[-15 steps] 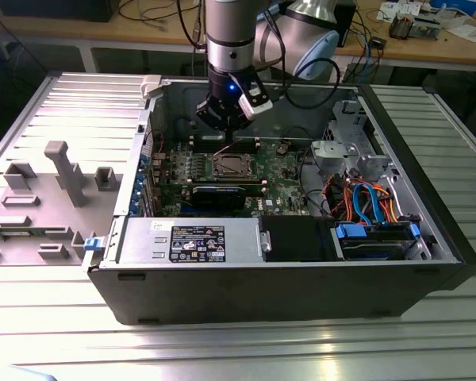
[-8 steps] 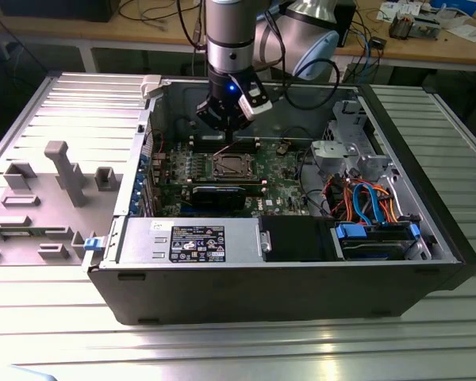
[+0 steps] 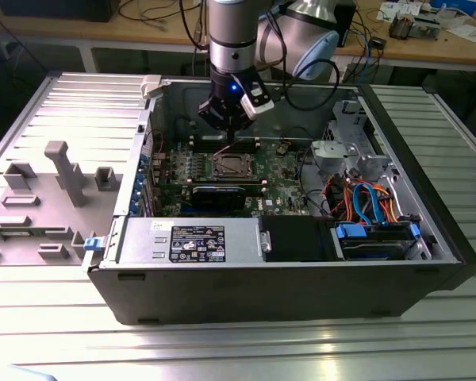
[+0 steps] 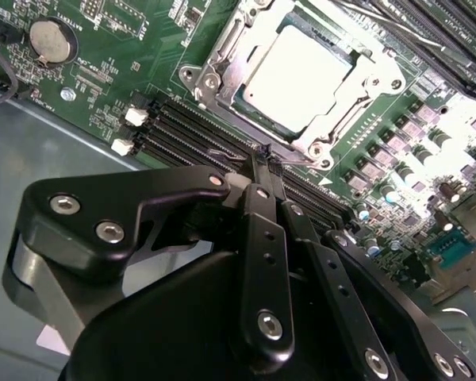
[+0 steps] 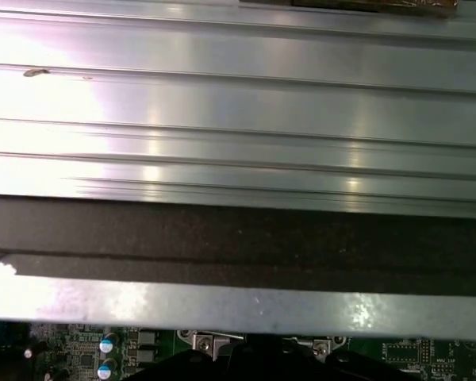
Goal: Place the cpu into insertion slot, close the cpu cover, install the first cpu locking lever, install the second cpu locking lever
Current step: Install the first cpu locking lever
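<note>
1. One open computer case [image 3: 285, 286] lies on its side on the ribbed desk [image 3: 246, 349], baring the green board to the hand from above.
2. Hand [image 4: 266, 151] hovers with its fingers pinched narrow, holding nothing.
3. Cpu cover [image 4: 222, 59] lies flat just beyond the fingertips, framing the chip.
4. Cpu [image 4: 301, 71] sits seated in the insertion slot [image 3: 231, 164], just beyond the fingertips.

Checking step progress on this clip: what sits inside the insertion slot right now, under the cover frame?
The cpu lies in the insertion slot, its pale metal top showing through the window of the cpu cover, which lies flat over it. The cpu's edges and the socket contacts are hidden.
</note>
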Robot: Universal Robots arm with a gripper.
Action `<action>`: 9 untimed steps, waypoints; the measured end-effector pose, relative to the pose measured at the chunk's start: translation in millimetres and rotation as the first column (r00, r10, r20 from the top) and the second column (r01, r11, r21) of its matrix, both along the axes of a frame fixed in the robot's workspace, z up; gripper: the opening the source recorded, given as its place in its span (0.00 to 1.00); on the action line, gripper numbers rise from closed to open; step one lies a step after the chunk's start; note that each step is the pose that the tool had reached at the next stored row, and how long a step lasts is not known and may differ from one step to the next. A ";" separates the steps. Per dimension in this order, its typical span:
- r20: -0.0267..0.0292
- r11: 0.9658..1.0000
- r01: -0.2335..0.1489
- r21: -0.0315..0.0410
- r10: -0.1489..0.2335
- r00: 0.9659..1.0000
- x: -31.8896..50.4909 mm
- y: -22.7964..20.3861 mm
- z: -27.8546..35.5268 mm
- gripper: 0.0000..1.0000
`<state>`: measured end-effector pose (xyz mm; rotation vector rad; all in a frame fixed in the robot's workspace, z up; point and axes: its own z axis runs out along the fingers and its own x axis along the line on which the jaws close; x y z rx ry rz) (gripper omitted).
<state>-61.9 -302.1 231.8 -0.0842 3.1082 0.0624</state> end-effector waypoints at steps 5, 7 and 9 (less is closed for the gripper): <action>0.000 1.000 0.000 0.000 0.000 1.000 5.3 1.7 -2.2 0.11; 0.000 1.000 0.000 0.000 0.000 1.000 6.7 1.9 -3.2 0.11; 0.000 1.000 0.000 -0.002 0.000 1.000 11.2 1.9 -6.3 0.11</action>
